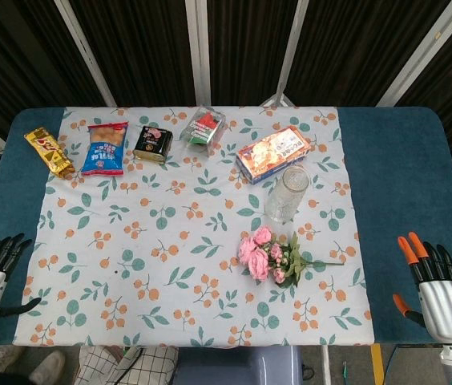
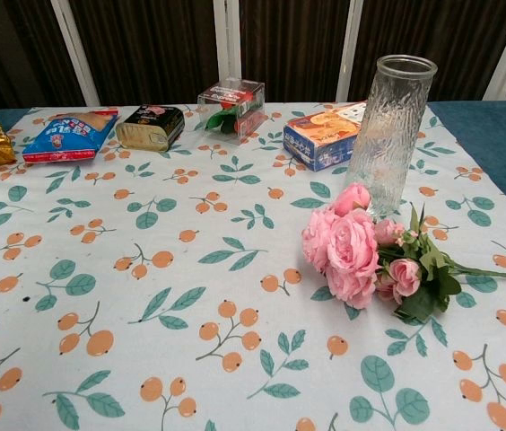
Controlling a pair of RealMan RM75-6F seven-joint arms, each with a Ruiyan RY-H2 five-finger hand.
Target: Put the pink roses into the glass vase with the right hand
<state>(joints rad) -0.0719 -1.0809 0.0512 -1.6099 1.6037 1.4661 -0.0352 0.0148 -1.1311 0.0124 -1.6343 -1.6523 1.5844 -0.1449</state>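
Head view: pink roses (image 1: 264, 252) left of right hand (image 1: 438, 293)

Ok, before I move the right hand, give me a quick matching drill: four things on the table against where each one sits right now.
Things:
1. pink roses
2. glass vase
3. gold snack packet
4. right hand

Places:
A. far left end of the back row of snacks
B. upright, just in front of the orange and blue box
C. lying on the cloth just in front of the vase, stems pointing right
D. over the blue table edge, right of the floral cloth, holding nothing

Pairs: 1-C, 2-B, 3-A, 4-D
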